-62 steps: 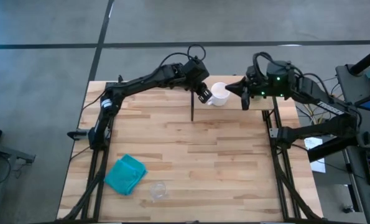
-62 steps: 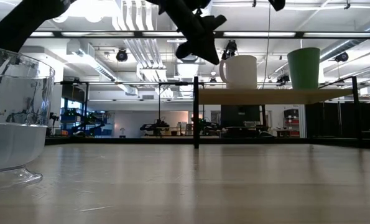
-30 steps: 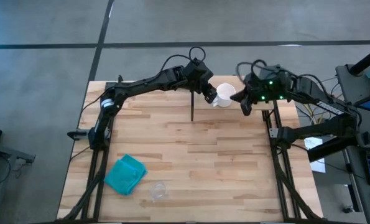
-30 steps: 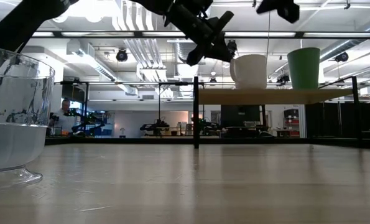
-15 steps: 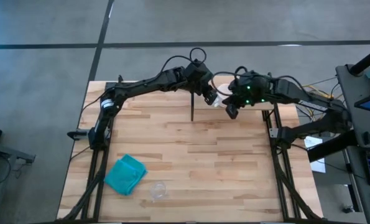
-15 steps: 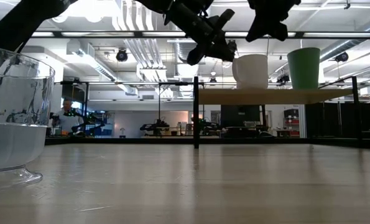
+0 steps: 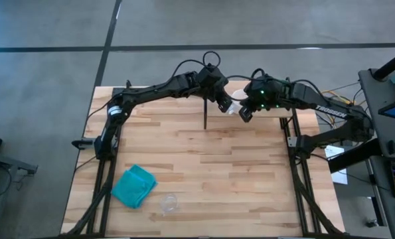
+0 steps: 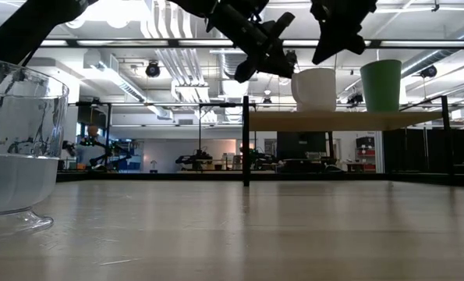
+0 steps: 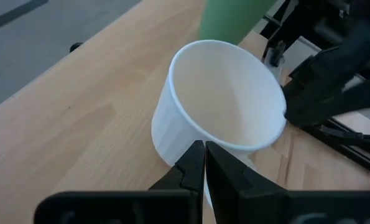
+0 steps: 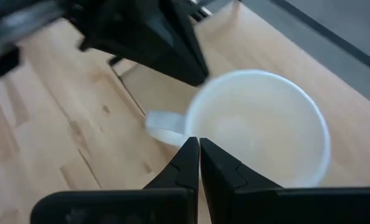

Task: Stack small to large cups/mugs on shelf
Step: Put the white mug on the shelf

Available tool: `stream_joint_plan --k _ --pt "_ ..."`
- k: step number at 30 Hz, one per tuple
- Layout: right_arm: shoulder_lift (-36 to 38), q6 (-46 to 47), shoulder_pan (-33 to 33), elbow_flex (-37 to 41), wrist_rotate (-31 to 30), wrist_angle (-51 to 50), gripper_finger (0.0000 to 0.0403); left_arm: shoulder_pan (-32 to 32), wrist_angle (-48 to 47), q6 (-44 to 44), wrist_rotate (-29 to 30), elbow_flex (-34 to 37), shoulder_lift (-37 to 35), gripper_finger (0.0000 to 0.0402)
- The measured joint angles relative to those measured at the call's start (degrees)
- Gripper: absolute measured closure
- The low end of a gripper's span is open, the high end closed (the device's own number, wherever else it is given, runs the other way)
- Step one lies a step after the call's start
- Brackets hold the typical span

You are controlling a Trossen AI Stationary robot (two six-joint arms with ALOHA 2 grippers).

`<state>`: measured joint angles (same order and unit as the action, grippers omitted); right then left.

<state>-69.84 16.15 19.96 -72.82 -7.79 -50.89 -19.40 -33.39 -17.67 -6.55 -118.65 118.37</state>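
Note:
The white mug and the taller green cup stand upright on the shelf, the mug to the left of the cup in the low view. The clear cup stands on the table near its near edge, close to the low camera. My left gripper is shut, its tips at the mug's outer wall. My right gripper is also shut and hangs just above the mug's rim, beside the handle. In the high view both arms cover most of the mug. My left gripper comes at the white mug slanting from the table's left, with its shut tips against the outer wall in the wrist view; I cannot tell whether they touch it. My right gripper is above the rim, apparently apart from it.
A teal folded cloth lies near the table's near left corner beside the clear cup. The shelf's thin black post stands under my left gripper. Open tabletop lies between the shelf and the near edge.
My right gripper has come down from higher up beside the mug, and now hangs over the mug. Before that the mug slid a little along the shelf toward the green cup and turned, so that its handle left the low view.

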Motion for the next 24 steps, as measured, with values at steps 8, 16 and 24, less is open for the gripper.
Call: stream_joint_plan --k 8,16,24 --pt "0.0 0.8 2.1 0.3 -0.3 -3.2 0.0394 0.0 2.7 0.0 0.0 0.1 0.4 0.0402" --pt "0.0 0.5 2.2 0.7 -2.3 -6.3 0.0394 0.3 3.6 -1.5 -1.4 0.0 3.1 0.0401" --pt "0.0 -1.5 2.9 0.7 -4.5 -7.3 0.0394 0.4 6.9 -3.0 -1.5 0.0 4.1 0.0401"
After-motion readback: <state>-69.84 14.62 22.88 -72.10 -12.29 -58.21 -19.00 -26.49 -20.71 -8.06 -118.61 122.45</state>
